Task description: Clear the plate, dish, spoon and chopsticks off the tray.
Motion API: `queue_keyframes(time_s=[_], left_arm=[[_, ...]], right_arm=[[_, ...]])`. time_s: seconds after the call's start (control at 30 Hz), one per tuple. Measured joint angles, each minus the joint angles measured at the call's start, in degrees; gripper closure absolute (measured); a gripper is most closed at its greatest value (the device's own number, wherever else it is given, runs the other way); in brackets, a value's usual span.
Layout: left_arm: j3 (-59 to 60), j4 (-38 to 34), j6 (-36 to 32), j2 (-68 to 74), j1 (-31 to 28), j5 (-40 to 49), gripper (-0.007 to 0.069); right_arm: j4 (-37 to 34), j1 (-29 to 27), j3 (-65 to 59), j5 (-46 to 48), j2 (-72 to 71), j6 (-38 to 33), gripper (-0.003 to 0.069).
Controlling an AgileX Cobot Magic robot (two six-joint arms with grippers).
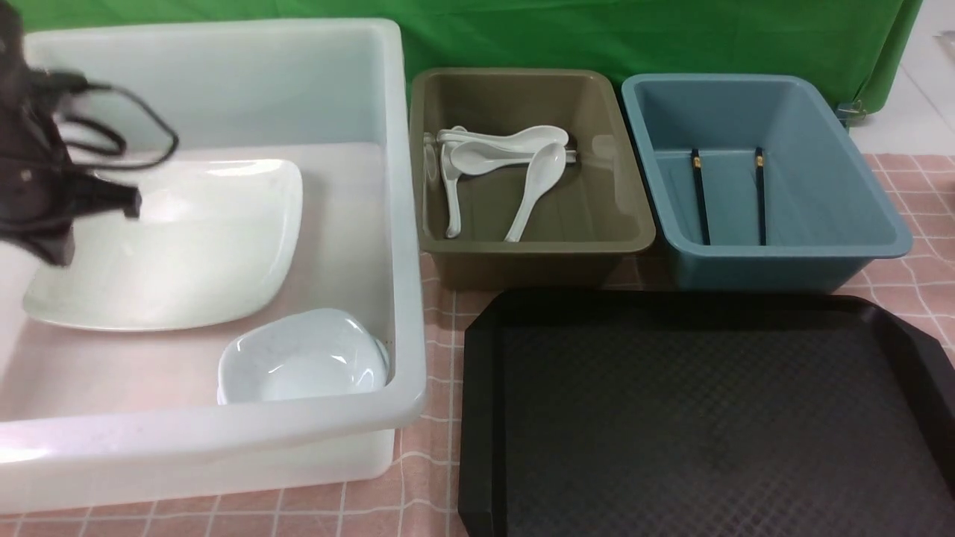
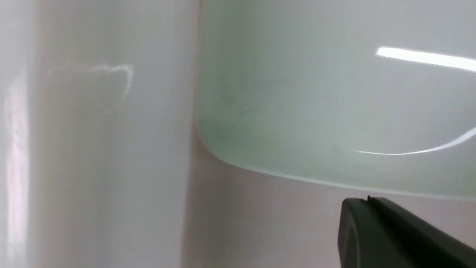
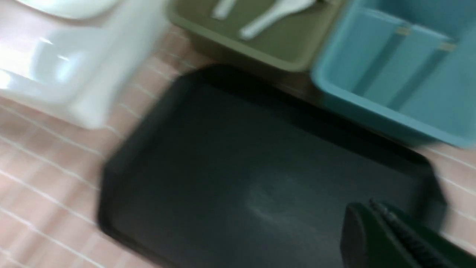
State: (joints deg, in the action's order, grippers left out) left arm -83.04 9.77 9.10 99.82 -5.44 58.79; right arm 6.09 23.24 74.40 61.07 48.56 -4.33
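With the left claw [image 2: 368, 201] pressed together just beside the plate [image 1: 171, 246], the right claw [image 3: 372, 208] hangs closed above the tray [image 3: 238, 156].

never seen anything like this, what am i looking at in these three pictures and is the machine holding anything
This is a two-armed robot clearing tableware. The wide picture looks forward from between its arms; the other two come from cameras on each wrist. On the pink checked cloth sits an empty black diamond-textured tray. Around it are three tubs: a big white tub holding a large glossy white plate and a small pale dish, an olive tub with white ceramic spoons, and a blue tub with black chopsticks. The left pincer, shut, hangs over the plate holding nothing. The right pincer, also shut and empty, hangs above the tray.
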Motion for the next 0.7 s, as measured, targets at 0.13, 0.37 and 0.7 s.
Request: queue_keyframes(time_s=[0.13, 0.37, 0.7], left_arm=[[-0.2, -7.1, -1.8, -4.4, 0.1, 0.1, 0.0627], [-0.2, -11.3, -3.4, -6.3, 0.4, 0.6, 0.0627], [-0.2, -14.8, -6.8, -6.3, 0.6, 0.8, 0.0627]], right_arm=[[3.1, 0.0, -3.1, 1.1, -10.3, 2.5, 0.0629], [3.4, 0.0, -26.9, -23.2, -30.1, 5.5, 0.0629], [3.4, 0.0, -47.4, -56.6, -34.3, 5.6, 0.0628]])
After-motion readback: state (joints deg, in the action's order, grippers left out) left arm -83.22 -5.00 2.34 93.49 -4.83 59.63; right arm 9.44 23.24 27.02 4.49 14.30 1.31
